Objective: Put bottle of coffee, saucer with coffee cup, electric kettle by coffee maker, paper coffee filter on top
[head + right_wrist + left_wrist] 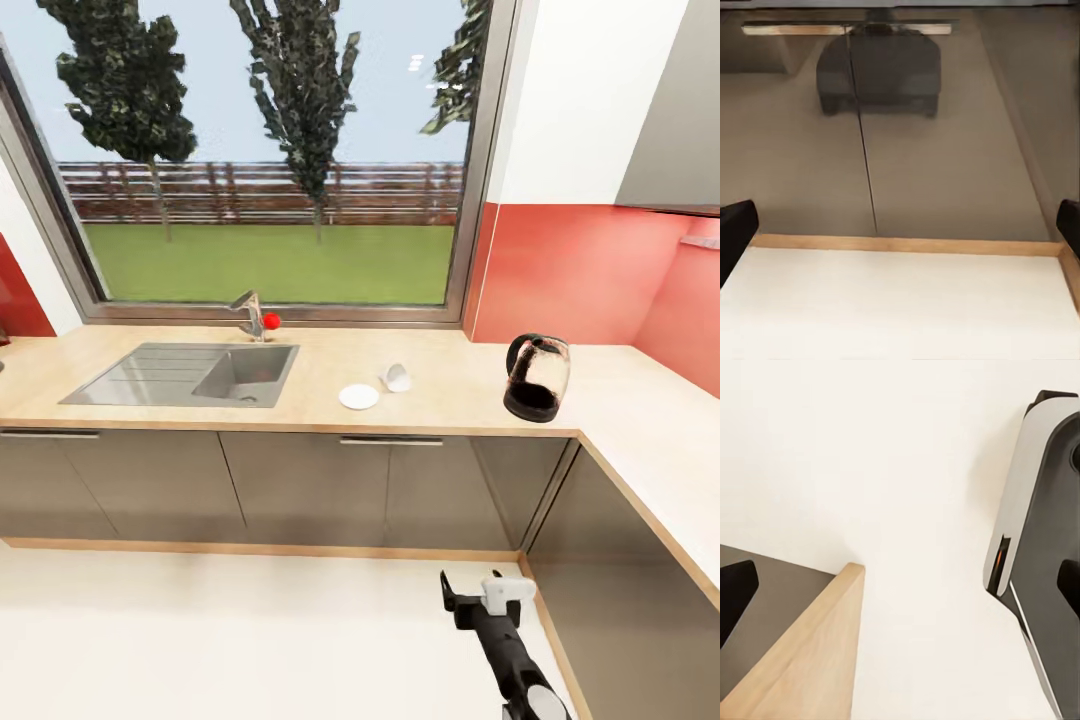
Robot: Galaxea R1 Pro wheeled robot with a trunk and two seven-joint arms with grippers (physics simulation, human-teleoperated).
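A tan L-shaped countertop (pixel 440 400) runs under a window, a steel sink (pixel 185 373) set into its left part. On it lie 1 white saucer (pixel 359 397) with a tipped white cup (pixel 396 378) just beside it, and 1 glass kettle (pixel 537 377) near the corner.

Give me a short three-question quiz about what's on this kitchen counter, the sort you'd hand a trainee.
1. True or false: the coffee cup stands upright on the saucer.
2. Which item sits nearest the corner of the kitchen countertop? A) the sink B) the saucer C) the electric kettle
3. Fill in: the red knob is on the ___ behind the sink.

Key:
1. False: the cup lies tipped on its side next to the saucer.
2. C
3. Tap
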